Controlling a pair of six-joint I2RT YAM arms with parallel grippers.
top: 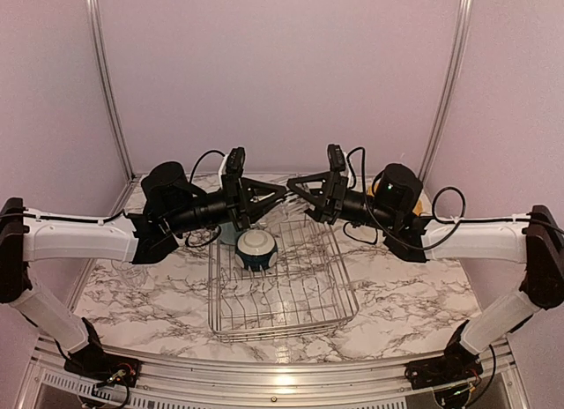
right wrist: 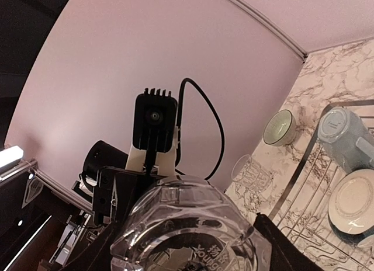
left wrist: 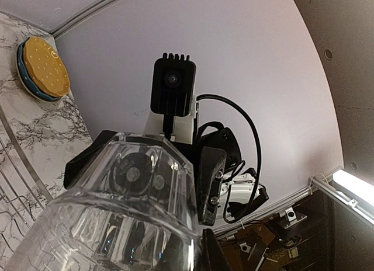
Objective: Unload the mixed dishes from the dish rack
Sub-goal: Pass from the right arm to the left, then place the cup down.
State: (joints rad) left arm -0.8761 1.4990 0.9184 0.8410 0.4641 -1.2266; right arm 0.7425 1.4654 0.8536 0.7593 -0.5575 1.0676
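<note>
Clear glass is what both sets of jaws hold. The left gripper is clamped tight on one end. The right gripper seems to clasp the other, faceted end, with a finger on each side and its jaws set wide.

The glass lies on its side in the air between them. Its long axis runs along the line from one wrist to the other, over the far end of the rack. Neither arm is nearer, since the glass is shared.

The handover, I judge, turns on one gripper letting go and drawing back along that axis. Below, a teal-and-white bowl sits in the rack. Plates are stacked on the table beyond it.
</note>
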